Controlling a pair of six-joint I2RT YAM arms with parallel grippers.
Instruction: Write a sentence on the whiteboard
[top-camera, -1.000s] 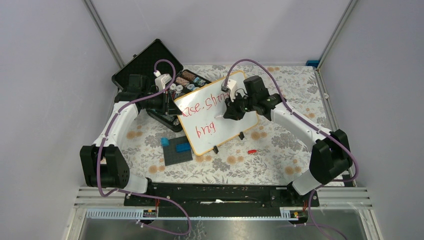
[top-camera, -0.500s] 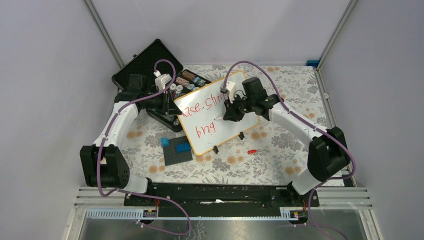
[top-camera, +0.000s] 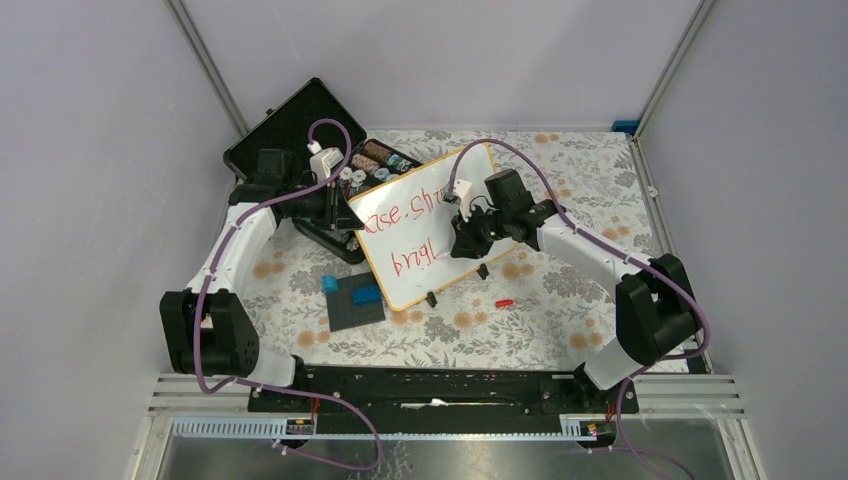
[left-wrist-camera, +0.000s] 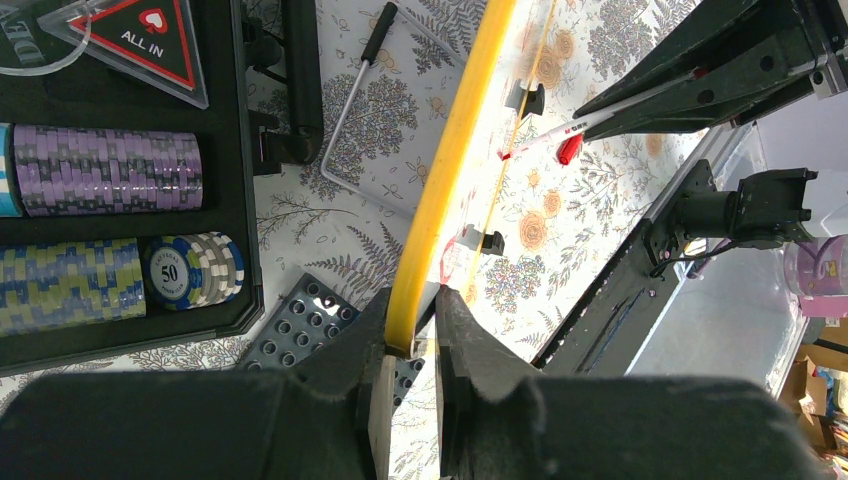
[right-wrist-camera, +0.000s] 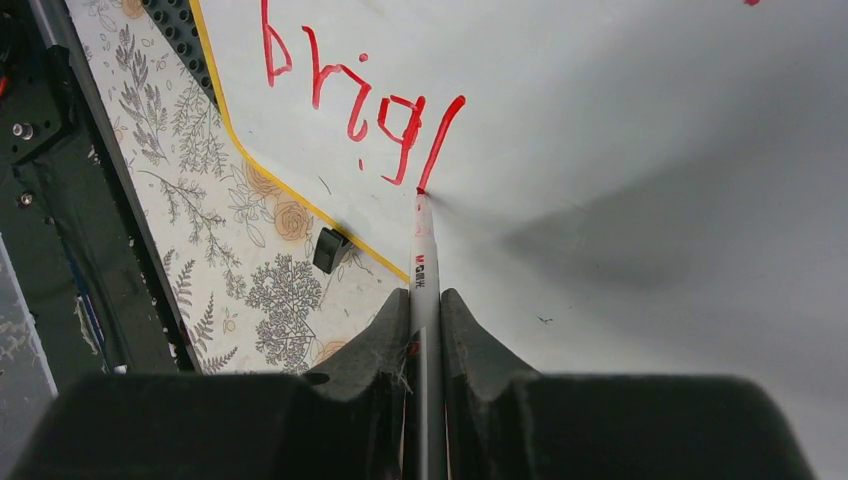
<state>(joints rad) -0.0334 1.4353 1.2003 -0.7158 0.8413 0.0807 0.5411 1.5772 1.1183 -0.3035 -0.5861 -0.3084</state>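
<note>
The whiteboard stands tilted on small black feet at mid-table, tan frame around it. On it the sentence runs in red: a top line partly hidden by the right arm, and below it "brig" plus a fresh upright stroke. My right gripper is shut on a white marker, and the red tip touches the board at the foot of that stroke. My left gripper is shut on the whiteboard's frame edge at the board's left corner.
A red marker cap lies on the floral cloth right of the board. A dark grey plate with blue blocks sits in front left. An open black case of poker chips stands behind the left gripper.
My right gripper has moved down the board towards the near side, drawing an upright stroke after "brig". The left gripper and the board have stayed put.
</note>
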